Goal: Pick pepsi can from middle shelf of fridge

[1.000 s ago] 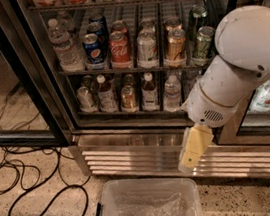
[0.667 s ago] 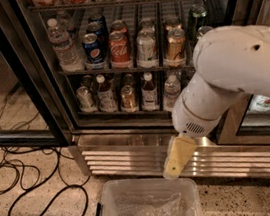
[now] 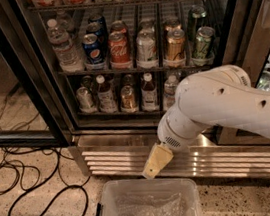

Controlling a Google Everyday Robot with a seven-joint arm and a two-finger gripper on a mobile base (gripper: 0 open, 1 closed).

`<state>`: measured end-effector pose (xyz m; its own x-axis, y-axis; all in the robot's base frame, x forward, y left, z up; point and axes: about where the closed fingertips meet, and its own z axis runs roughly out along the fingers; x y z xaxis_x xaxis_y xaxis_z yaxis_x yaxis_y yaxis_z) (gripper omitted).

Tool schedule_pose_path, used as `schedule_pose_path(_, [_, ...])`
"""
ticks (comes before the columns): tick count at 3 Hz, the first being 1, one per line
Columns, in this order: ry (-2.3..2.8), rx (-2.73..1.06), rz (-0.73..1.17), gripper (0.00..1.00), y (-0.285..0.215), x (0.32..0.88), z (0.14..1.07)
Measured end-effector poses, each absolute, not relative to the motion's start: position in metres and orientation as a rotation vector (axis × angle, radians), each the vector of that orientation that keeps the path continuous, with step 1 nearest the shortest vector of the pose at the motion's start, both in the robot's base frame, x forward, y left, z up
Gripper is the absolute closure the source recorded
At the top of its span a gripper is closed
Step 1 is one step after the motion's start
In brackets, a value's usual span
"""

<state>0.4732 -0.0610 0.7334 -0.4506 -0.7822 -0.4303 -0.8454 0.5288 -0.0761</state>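
Our gripper [image 3: 157, 161] hangs well below and right of the pepsi can [image 3: 93, 51]; how open, we cannot tell. We should lift, then approach squarely.

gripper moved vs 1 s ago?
Yes. The gripper has slid leftward in view along the foot of the fridge, and now hangs above the clear bin, well below the pepsi can.

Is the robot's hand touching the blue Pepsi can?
No, the gripper hangs low before the fridge base, well below the pepsi can on the middle shelf.
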Motion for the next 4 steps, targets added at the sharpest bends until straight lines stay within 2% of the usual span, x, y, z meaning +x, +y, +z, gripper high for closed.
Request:
schedule_pose_path(1, [2.389,-1.214,0.335,0.0,-0.052,0.484,0.715])
schedule_pose_path(2, [2.37,-1.218,0.344,0.0,-0.048,0.48,0.712])
schedule_pose_path(3, [2.356,-1.189,0.378,0.0,-0.022,0.477,0.684])
schedule_pose_path(4, [2.316,-1.075,0.386,0.0,-0.002,0.494,0.666])
